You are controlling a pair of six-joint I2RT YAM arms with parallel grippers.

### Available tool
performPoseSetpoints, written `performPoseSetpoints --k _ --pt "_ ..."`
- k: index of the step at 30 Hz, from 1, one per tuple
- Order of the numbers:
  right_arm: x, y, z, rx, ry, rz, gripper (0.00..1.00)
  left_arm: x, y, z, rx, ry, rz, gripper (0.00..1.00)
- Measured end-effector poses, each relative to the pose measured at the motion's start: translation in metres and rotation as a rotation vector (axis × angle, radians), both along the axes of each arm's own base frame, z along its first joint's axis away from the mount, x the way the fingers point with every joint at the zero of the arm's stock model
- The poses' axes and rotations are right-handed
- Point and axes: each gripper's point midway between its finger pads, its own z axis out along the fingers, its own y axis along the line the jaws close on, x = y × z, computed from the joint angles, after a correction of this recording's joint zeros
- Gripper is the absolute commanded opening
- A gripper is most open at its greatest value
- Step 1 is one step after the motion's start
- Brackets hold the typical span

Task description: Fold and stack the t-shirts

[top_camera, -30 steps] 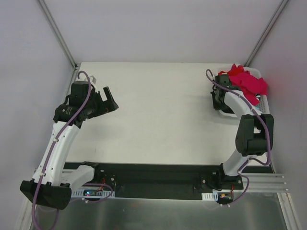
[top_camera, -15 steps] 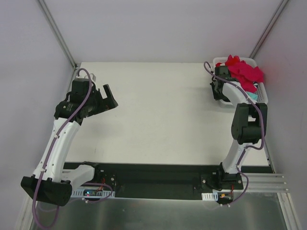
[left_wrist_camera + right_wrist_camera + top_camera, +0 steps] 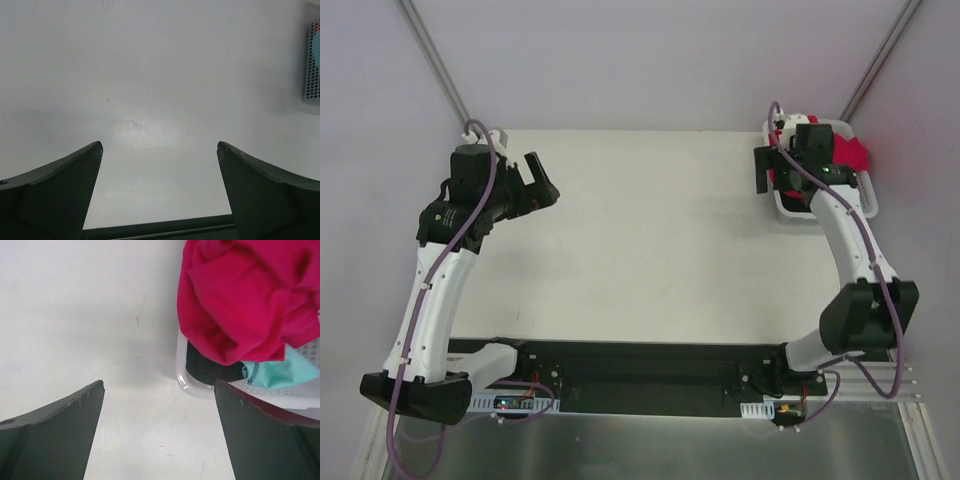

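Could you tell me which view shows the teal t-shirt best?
The right wrist view: the teal t-shirt shows close up in the white basket, partly under the magenta t-shirt. The left wrist view gives only teal glimpses through the basket's slotted wall; in the top view I cannot find it.

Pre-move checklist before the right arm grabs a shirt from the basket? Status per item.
1. Fingers of right gripper apart, nothing held: ok.
2. The left gripper open, empty, above the table: ok.
3. The pink t-shirt on top, draped over the basket rim: ok.
4. Right arm lined up on that shirt: not ok, it faces the table beside the basket.
5. The teal t-shirt and dark t-shirt free of the pink one: cannot tell.
6. Fold space mid-table free: ok.
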Motion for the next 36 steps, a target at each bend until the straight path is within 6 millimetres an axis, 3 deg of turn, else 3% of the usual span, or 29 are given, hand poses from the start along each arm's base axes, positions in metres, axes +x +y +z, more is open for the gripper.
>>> performPoseSetpoints --k 4,5,7,10,14,17,24,31,36 --pt "-0.020 0.011 0.078 0.088 -0.183 0.018 1.00 -0.001 -0.002 0.003 -0.007 -0.009 -0.009 0.99" --pt "-0.027 0.012 0.095 0.107 -0.221 0.014 0.96 -0.001 -0.003 0.000 -0.011 -0.003 -0.016 0.99" --pt "-0.043 0.011 0.119 0.136 -0.277 -0.011 0.96 -0.003 -0.005 -0.009 -0.014 0.021 -0.024 0.99" --pt "-0.071 0.004 0.136 0.156 -0.324 -0.072 0.96 -0.005 -0.008 -0.026 -0.015 0.058 -0.045 0.99" --pt "-0.117 -0.007 0.136 0.184 -0.363 -0.157 0.96 -0.004 -0.012 -0.029 -0.026 0.059 -0.069 0.99" --pt "-0.142 -0.012 0.125 0.223 -0.367 -0.226 0.96 0.000 -0.017 -0.025 -0.042 0.037 -0.091 0.99" --pt "-0.177 -0.020 0.071 0.300 -0.312 -0.384 0.96 0.005 -0.026 -0.019 -0.074 0.009 -0.130 0.99" --pt "-0.176 -0.028 0.078 0.303 -0.340 -0.446 0.96 0.007 -0.027 -0.017 -0.078 0.000 -0.130 0.99" --pt "-0.141 -0.030 0.094 0.279 -0.322 -0.473 0.96 0.008 -0.027 -0.015 -0.082 -0.007 -0.128 0.99"
